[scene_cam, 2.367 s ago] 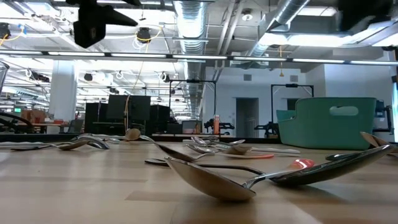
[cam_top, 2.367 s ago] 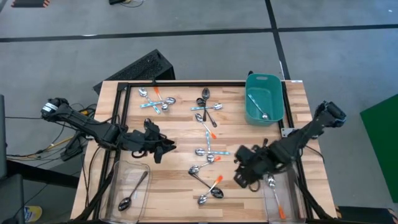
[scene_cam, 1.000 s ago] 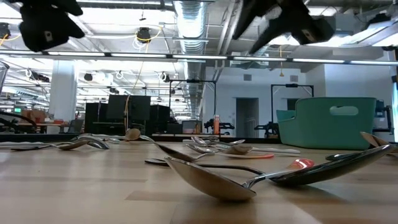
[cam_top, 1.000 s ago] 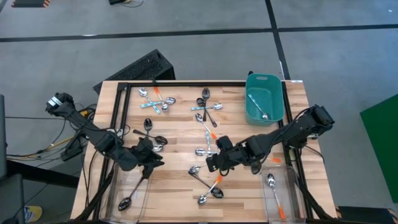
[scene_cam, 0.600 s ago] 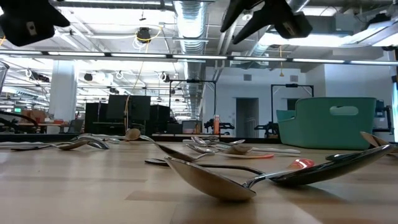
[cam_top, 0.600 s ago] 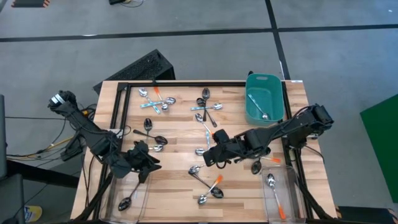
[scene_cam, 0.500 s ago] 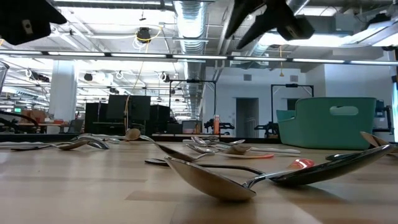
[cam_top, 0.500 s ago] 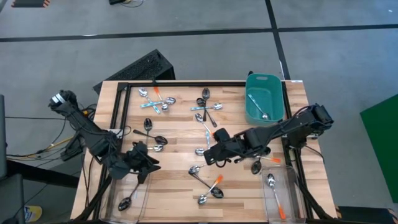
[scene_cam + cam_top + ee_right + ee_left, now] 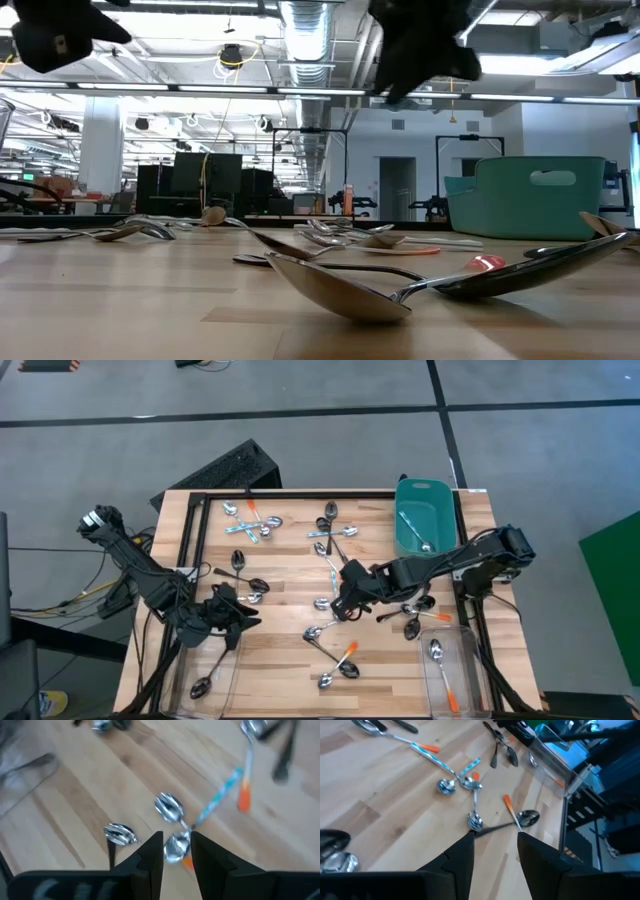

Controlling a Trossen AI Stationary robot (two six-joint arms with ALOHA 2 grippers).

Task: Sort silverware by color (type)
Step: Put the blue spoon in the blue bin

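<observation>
The silverware lies in loose clusters on the wooden table: at the far left [image 9: 250, 520], the far middle [image 9: 335, 530], the centre [image 9: 328, 603] and the near middle [image 9: 340, 660]. The spoons have shiny bowls and orange, light blue or dark handles. My right gripper [image 9: 340, 603] hangs open with a narrow gap high above the centre cluster. A spoon bowl [image 9: 170, 807] and a light blue handle [image 9: 220, 795] show past its fingers. My left gripper [image 9: 246, 622] hangs open and holds nothing, over the far end of the left clear bin [image 9: 190, 650]. In the low view both grippers show well above the tabletop.
A teal tub [image 9: 440, 545] at the far right holds one spoon. The left clear bin holds a dark spoon [image 9: 202, 685]. The right clear bin [image 9: 462, 660] holds an orange-handled spoon [image 9: 440, 665]. Two dark spoons [image 9: 410, 626] lie beside my right arm. A black frame edges the table.
My right gripper has gone toward the table's far edge, staying high over the centre cluster, and it has rolled about its own axis. No spoon has moved.
</observation>
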